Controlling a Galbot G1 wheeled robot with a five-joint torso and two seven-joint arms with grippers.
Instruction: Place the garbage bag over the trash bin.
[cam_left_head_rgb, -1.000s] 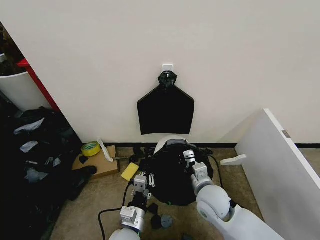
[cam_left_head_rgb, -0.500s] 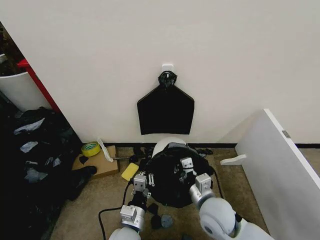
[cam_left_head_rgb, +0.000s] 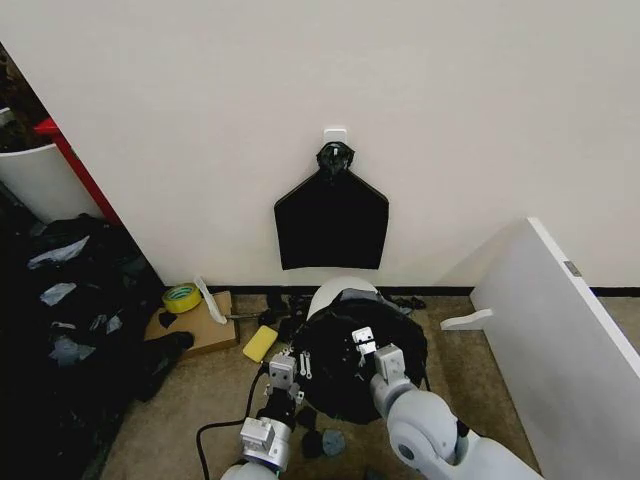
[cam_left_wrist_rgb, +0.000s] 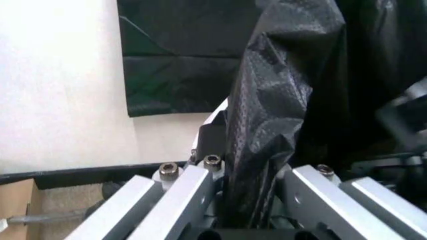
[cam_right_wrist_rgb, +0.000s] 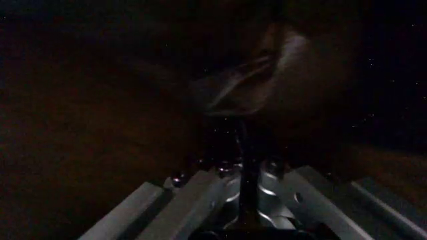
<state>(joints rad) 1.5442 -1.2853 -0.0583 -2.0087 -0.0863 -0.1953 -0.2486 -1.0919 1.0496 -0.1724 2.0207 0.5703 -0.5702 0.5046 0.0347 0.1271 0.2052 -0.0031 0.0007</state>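
No readable text, label, brand, number or sign in any view. Checked the black plastic garbage bag (cam_left_head_rgb: 350, 365), the round cream-white plastic trash bin (cam_left_head_rgb: 335, 292), the flat black bag hanging on the wall (cam_left_head_rgb: 331, 222) at 12 o'clock from the bin, the yellow tape roll (cam_left_head_rgb: 181, 297) at 9 o'clock from it, and the white board (cam_left_head_rgb: 560, 350) at 3 o'clock: all unmarked or too small to tell. Wrist views: bare metal and black film, no markings legible.
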